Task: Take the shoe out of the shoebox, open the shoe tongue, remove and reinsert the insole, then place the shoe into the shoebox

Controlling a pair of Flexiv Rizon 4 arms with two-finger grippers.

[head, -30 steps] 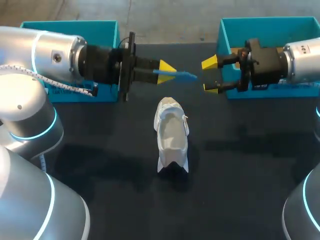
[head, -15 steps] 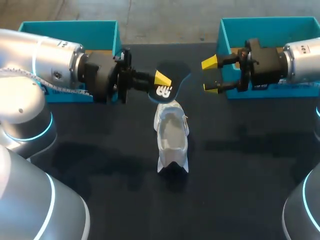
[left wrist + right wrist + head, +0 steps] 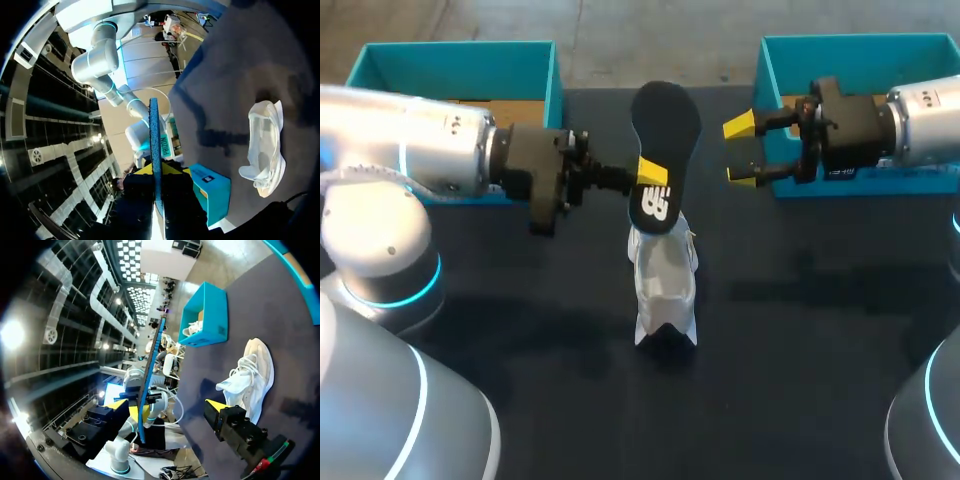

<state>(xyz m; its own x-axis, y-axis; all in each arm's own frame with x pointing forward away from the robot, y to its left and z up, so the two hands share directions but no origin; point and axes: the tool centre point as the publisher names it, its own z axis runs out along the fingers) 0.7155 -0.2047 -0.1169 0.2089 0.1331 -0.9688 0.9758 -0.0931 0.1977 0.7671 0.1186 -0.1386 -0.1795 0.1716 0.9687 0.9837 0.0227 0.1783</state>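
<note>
Left gripper (image 3: 652, 172): clamped on the insole (image 3: 665, 140), yellow tips pinching it from both sides near its printed end. The arm comes in from the left, level over the table (image 3: 800, 390).

Insole: black on the face turned upward, blue along its edge. It is held in the air over the middle of the table, its long axis running far to near. The printed end hangs just above the far end of the shoe (image 3: 666, 280); whether the two touch cannot be told. In the left wrist view it shows edge-on (image 3: 154, 145) between the gripper's own tips (image 3: 157, 170).

Shoe: white, resting on the table at centre, lengthwise far to near, opening upward, outside both boxes. Also seen at (image 3: 265, 150) and (image 3: 250, 372).

Right gripper (image 3: 742, 152): fingers spread, nothing between them, hovering right of the insole and apart from it, in front of the right shoebox (image 3: 860, 42). In its own wrist view (image 3: 167, 407) the insole (image 3: 150, 370) stands edge-on ahead of it.

Left shoebox (image 3: 455, 48): teal, far left, partly behind the left arm.
</note>
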